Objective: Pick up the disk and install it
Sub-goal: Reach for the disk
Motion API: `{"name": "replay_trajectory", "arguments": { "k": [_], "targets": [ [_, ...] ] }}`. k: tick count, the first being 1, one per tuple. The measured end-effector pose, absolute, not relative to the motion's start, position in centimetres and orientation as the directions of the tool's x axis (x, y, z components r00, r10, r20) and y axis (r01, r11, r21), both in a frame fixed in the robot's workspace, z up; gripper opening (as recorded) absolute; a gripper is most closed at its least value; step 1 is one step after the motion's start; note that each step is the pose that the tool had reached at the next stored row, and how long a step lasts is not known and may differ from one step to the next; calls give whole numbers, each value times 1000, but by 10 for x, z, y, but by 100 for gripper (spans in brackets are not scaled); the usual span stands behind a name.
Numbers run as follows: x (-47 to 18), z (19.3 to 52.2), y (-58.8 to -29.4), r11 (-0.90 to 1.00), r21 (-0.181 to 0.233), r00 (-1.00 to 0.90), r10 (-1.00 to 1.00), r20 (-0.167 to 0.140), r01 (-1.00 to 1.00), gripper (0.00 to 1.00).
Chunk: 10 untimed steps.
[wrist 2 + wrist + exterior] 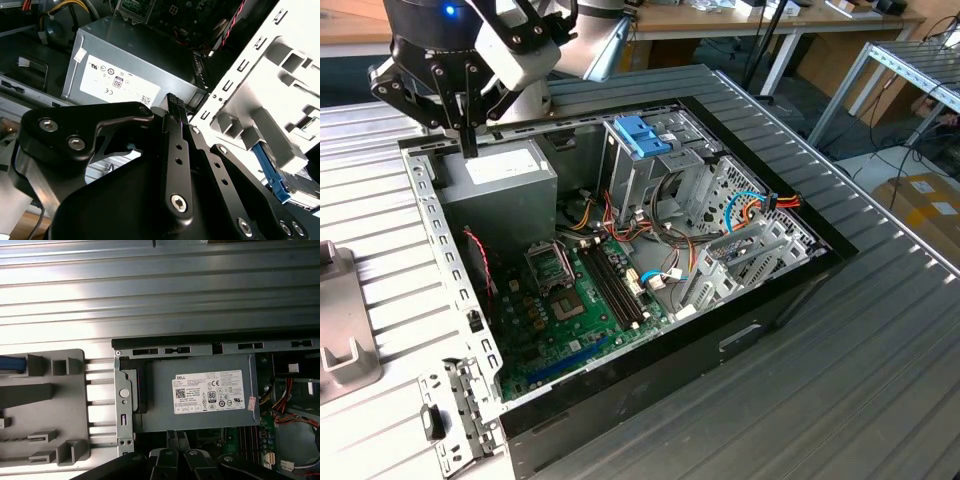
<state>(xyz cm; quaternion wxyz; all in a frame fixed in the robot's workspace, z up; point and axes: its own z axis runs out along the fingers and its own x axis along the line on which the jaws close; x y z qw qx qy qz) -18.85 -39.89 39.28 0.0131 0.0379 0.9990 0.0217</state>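
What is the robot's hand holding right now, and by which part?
Nothing. The end effector hangs empty over the grey power supply; the disk lies apart.

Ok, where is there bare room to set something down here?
Widest bare patch: the ribbed grey metal table at the exterior view's right of the open black computer case. Inside it is crowded: green motherboard, coloured cables, grey box-shaped power supply.
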Motion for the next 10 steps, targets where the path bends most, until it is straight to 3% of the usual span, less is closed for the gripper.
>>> {"name": "replay_trajectory", "arguments": {
  "k": [10],
  "targets": [
    [-197,393,-399,996,44,-997,76,-24,75,10]
  ]
}}
